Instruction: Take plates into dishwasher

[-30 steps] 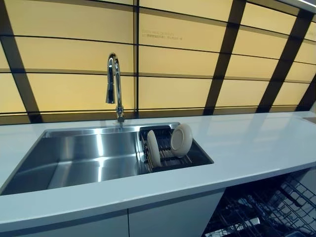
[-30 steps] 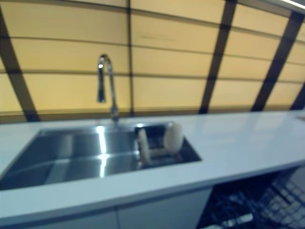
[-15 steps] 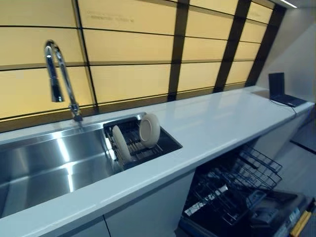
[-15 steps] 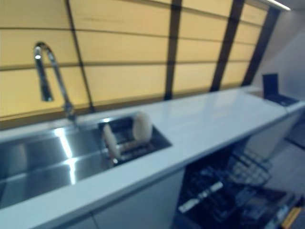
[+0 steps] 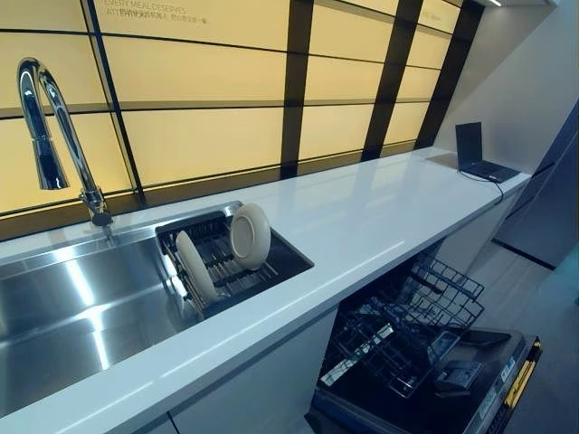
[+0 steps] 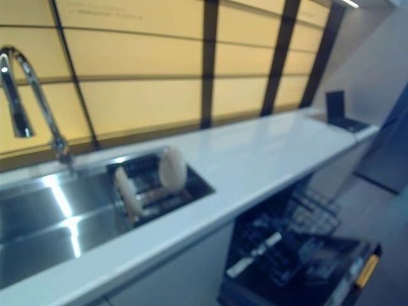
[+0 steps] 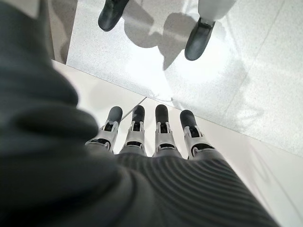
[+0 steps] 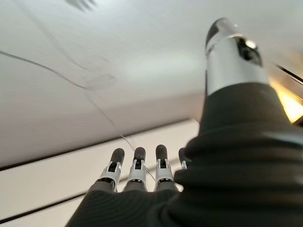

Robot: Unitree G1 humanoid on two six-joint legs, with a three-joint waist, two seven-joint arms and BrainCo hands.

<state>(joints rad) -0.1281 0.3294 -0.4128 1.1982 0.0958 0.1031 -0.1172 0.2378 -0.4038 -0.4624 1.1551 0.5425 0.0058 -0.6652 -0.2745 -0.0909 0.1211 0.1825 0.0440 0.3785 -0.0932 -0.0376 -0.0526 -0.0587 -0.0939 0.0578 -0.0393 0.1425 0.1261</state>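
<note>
Two plates (image 5: 251, 236) upright in sink (image 5: 54, 298) rack (image 5: 226, 267) | dishwasher basket (image 5: 407, 316) plateless | left hand (image 7: 147, 137), right hand (image 8: 137, 172) straight-fingered, empty

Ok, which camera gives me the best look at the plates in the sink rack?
The left eye view: both plates stand on edge in the rack, sharply outlined. The right eye view shows the same pair, blurred. Neither wrist view shows them, only floor or a pale surface.

You have a steel sink (image 5: 72, 307) set into the long white countertop (image 5: 380, 212), tall chrome faucet (image 5: 54, 136) behind it. Two round cream plates (image 5: 250, 236) stand upright in the wire rack (image 5: 226, 271) at the sink's right end. Open dishwasher (image 5: 407, 325) below, right; laptop (image 5: 479, 158) at far right.
</note>
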